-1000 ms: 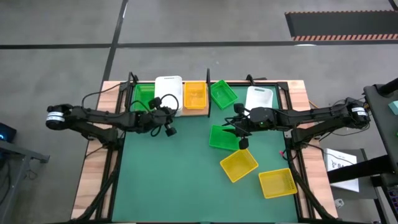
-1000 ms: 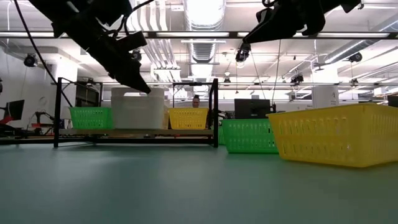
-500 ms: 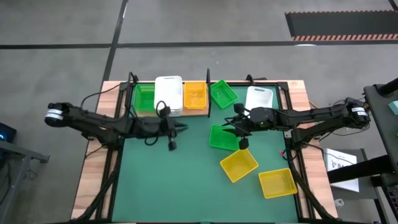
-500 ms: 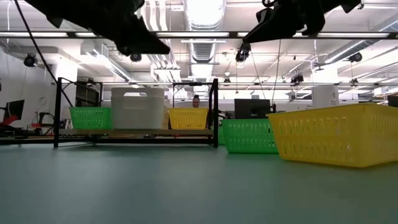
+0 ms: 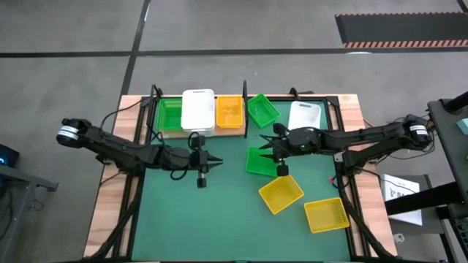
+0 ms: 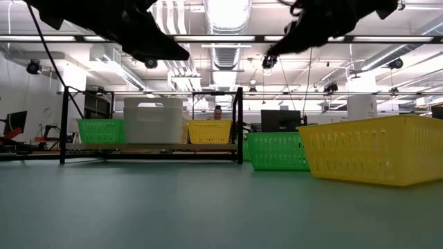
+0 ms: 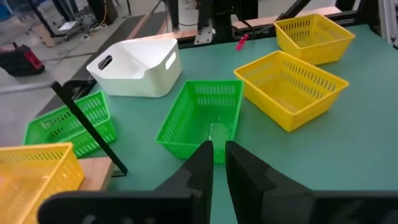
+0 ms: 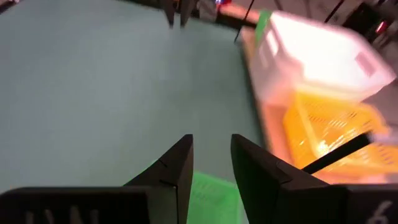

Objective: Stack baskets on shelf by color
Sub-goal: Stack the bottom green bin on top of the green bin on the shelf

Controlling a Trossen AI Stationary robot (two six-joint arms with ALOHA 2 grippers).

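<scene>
Swung clear of the shelf [image 5: 191,132], the left gripper [image 5: 214,161], fingers nearly pressed together, is being pointed toward the green basket [image 5: 261,161] mid-mat, its long axis running away from those fingers; the right gripper [image 5: 268,148], jaws slightly spread, is hovering nearer.

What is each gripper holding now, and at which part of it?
Nothing is held. The left gripper hangs nearly shut and empty over the mat. The right gripper is open above the green basket, with nothing between its fingers.
</scene>
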